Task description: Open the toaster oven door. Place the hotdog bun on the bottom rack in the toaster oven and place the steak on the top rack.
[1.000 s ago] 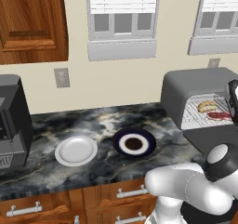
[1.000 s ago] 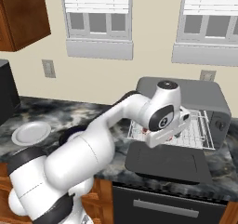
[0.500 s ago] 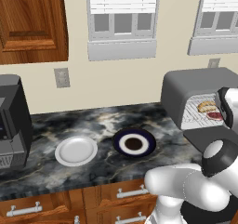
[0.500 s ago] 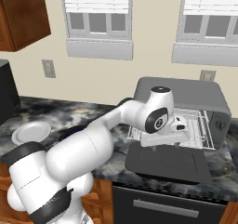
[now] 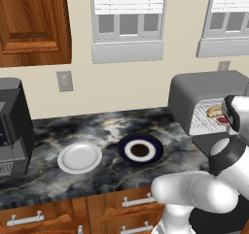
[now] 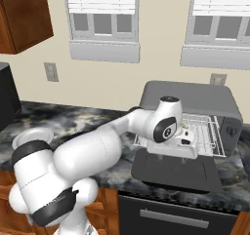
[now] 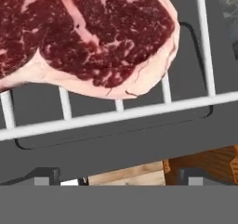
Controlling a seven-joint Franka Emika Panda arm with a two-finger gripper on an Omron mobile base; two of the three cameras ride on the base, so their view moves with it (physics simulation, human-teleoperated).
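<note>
A: Starting nearest the camera, what lies at the bottom of the hand view?

B: The jaws stand wide with nothing between them (only their dark tips peek up at the lower edge). Just past them is the dark toaster oven door (image 7: pixel 116 148), folded down flat.

A: And beyond the door?

B: A silvery wire rack (image 7: pixel 139 109) crosses the frame's middle, and the steak (image 7: pixel 88 37) lies on it in the upper left, flat, its pale rim toward the jaws and its long axis running roughly across the frame. So the meat sits ahead of the jaws and off to the upper left, apart from them.

A: The bun?

B: In the left base view the hotdog bun (image 5: pixel 214 111) shows at the right edge inside the toaster oven (image 5: pixel 204 94), by a red patch I take for the steak. Which rack each lies on I cannot tell.

A: So the next move?

B: Probably pulling straight back, clear of the door.
</note>
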